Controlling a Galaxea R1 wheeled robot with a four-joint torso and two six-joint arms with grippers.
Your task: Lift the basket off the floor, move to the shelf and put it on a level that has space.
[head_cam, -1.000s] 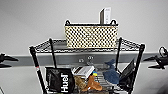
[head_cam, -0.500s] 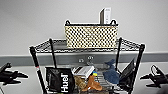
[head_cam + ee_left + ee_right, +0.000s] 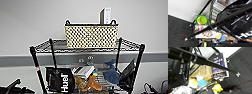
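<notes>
Black grippers sit low at both corners, left (image 3: 11, 87) and right (image 3: 155, 88), well below the basket; whether their jaws are released or clenched cannot be told. Farther back, the cream basket (image 3: 91, 37) rests on the shelf's (image 3: 37, 66) top level (image 3: 47, 46).

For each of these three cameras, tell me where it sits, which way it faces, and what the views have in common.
Head view: high on the robot, facing the wall and the shelf, with the basket on its top level; dark arm parts at both lower corners.
Left wrist view: low on the left arm beside the shelf, looking down past a black bag at green bowls, a magazine and the floor.
Right wrist view: low beside the shelf, on a book and cardboard box.
Shared: all show the shelf; both wrists show carpet.
</notes>
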